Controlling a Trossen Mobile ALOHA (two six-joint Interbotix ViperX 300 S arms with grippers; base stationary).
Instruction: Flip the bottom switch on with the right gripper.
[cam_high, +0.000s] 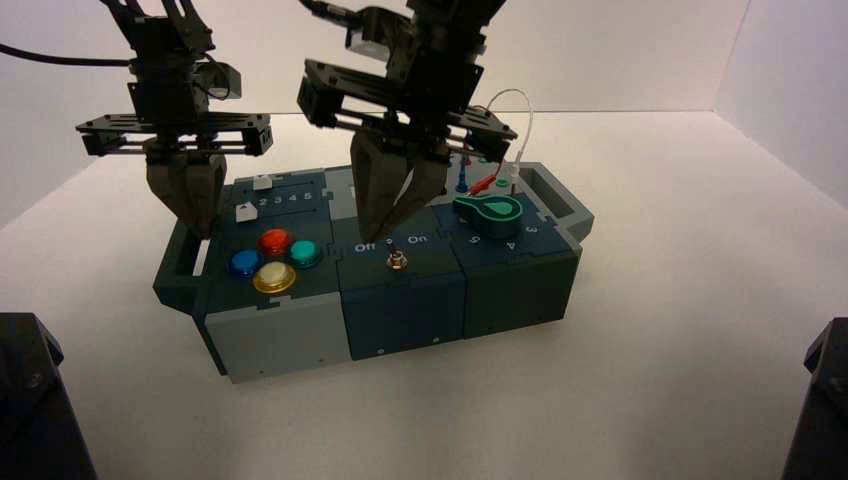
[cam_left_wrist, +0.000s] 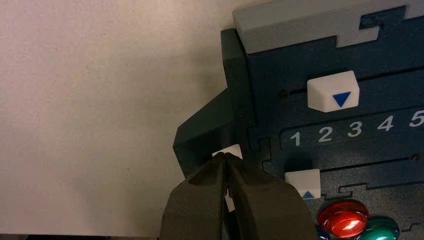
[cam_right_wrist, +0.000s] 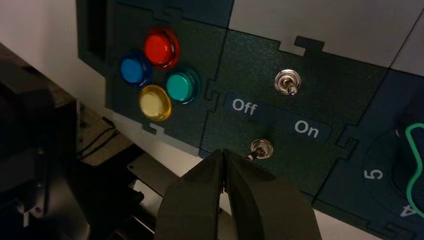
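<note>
The bottom switch (cam_high: 397, 260) (cam_right_wrist: 261, 149) is a tiny toggle with a dark lever on a silver nut, at the front of the box's middle panel below the "Off" and "On" labels. In the right wrist view its lever leans toward the Off side. My right gripper (cam_high: 386, 234) (cam_right_wrist: 223, 152) is shut and empty. It hangs just above the box, its tips close beside the switch on the Off side, with a small gap to the lever. My left gripper (cam_high: 197, 228) (cam_left_wrist: 226, 155) is shut and empty over the box's left handle (cam_left_wrist: 205, 127).
A second toggle with a silvery lever (cam_right_wrist: 287, 82) stands behind the labels. Red, blue, yellow and teal buttons (cam_high: 274, 258) lie left of the switch. Two white sliders (cam_left_wrist: 332, 92) are behind them. A green knob (cam_high: 488, 209) and wires (cam_high: 510, 140) are on the right.
</note>
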